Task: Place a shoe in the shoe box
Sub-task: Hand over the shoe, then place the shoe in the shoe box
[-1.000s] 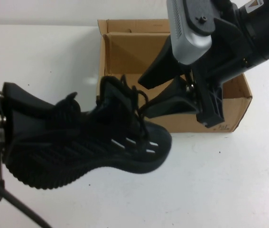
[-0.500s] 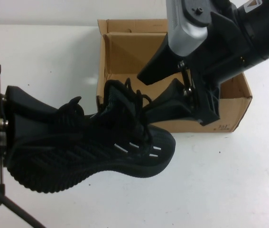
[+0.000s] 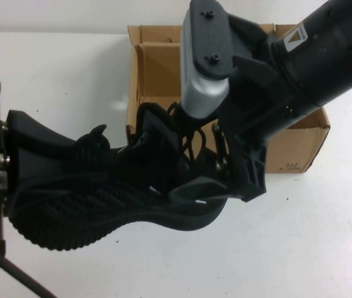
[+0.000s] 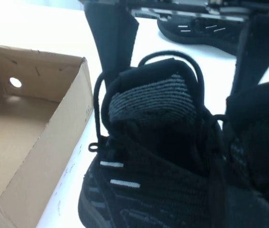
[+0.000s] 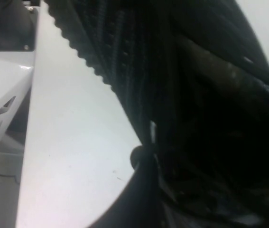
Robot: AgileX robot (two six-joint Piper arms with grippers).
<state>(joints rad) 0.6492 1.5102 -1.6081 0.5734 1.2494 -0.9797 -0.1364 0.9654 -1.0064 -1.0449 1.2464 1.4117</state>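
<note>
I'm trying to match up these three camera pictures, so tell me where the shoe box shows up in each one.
High view: the shoe box sits top centre, open, behind the shoe, partly hidden by the right pincer; the left pincer holds the heel.
Left wrist view: the box fills the left side, round hole in its end wall.
Right wrist view: not in it.
Shared landmark: the shoe.

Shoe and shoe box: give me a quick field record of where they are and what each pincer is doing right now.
shoe: outside the box, heel end in the left pincer, side turned toward the camera
shoe box: open, nothing seen inside it, behind the shoe
left pincer: at the left edge, shut on the shoe's heel
right pincer: at the shoe's toe end, fingers astride the forefoot; grip unclear
task state: shoe not yet in the box
</note>
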